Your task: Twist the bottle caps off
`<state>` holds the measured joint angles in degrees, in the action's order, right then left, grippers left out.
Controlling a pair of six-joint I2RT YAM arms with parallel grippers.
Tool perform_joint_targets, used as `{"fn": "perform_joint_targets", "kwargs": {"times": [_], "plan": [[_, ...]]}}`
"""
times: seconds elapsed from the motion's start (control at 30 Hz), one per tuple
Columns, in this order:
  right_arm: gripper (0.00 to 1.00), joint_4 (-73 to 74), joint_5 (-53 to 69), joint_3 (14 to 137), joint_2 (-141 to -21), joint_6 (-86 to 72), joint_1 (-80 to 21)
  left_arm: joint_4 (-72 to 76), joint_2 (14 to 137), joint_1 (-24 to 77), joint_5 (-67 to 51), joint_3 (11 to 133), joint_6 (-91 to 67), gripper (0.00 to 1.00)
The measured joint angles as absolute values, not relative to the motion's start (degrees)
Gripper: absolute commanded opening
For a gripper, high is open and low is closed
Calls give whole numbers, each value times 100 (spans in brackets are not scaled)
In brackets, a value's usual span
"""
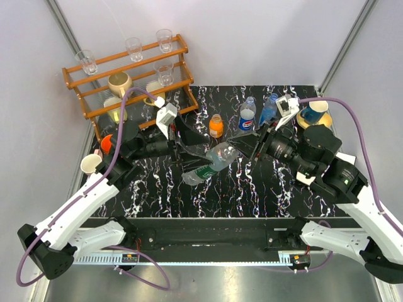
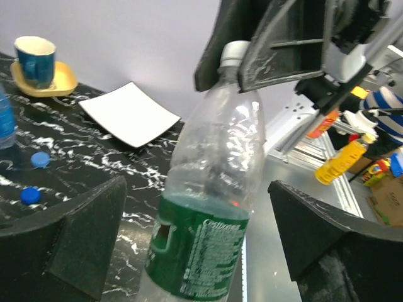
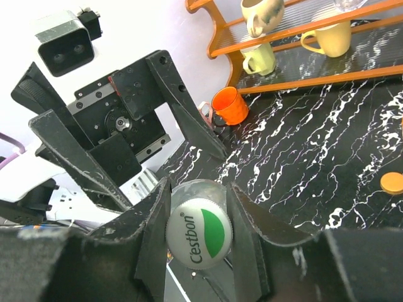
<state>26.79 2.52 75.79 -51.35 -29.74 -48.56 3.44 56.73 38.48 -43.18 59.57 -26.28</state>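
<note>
A clear bottle with a green label (image 1: 208, 167) lies tilted between the two arms, its base toward the near left. My right gripper (image 1: 239, 148) is shut on its white, green-marked cap (image 3: 199, 234), one finger on each side. My left gripper (image 2: 198, 233) stands open around the bottle's body (image 2: 201, 251), and both of its fingers (image 2: 69, 239) are clear of the plastic. Behind them stand a squat orange bottle (image 1: 216, 126), a bottle with a blue-red label (image 1: 247, 117) and a translucent blue bottle (image 1: 269, 108).
A wooden rack (image 1: 135, 94) with glasses and mugs fills the back left. An orange mug (image 1: 107, 143) and a white cup (image 1: 91, 163) sit at the left edge. At the right are a blue cup on a yellow saucer (image 1: 313, 113) and a white plate (image 2: 129, 113). Loose blue caps (image 2: 40, 159) and an orange cap (image 3: 391, 183) lie on the table.
</note>
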Motion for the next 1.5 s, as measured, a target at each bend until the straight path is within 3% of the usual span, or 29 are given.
{"fn": "perform_joint_targets", "kwargs": {"times": [0.6, 0.67, 0.7, 0.87, 1.1, 1.13, 1.17, 1.2, 1.23, 1.27, 1.37, 1.5], "plan": [[0, 1719, 1048, 7583, -5767, -3356, -4842, 539, 5245, 3844, -5083, 5282, -2429, 98], [0, 1614, 1127, 7583, -5806, -3378, -4840, 475, 5177, 3844, -5081, 5214, -2349, 93], [0, 1594, 1155, 7583, -5828, -3380, -4836, 436, 5144, 3844, -5081, 5190, -2314, 85], [0, 1500, 1221, 7583, -5920, -3441, -4831, 283, 5120, 3844, -5087, 5162, -2139, 66], [0, 1490, 1264, 7583, -5929, -3420, -4829, 224, 5151, 3844, -5111, 5162, -2064, 56], [2, 1490, 1262, 7583, -5929, -3411, -4829, 224, 5151, 3846, -5100, 5162, -2045, 56], [11, 1490, 1262, 7583, -5929, -3400, -4829, 215, 5151, 3846, -5089, 5162, -2025, 55], [25, 1492, 1260, 7583, -5929, -3387, -4829, 204, 5148, 3846, -5074, 5162, -1999, 55], [45, 1494, 1256, 7583, -5929, -3371, -4829, 191, 5148, 3846, -5059, 5162, -1968, 56], [56, 1507, 1251, 7583, -5929, -3354, -4829, 172, 5148, 3846, -5041, 5162, -1938, 55], [72, 1546, 1164, 7596, -5929, -3406, -4831, 25, 5140, 3854, -4862, 5162, -1761, 55], [76, 1640, 869, 7734, -5927, -3437, -4831, -198, 5076, 3859, -4285, 5162, -1540, 54]]}}
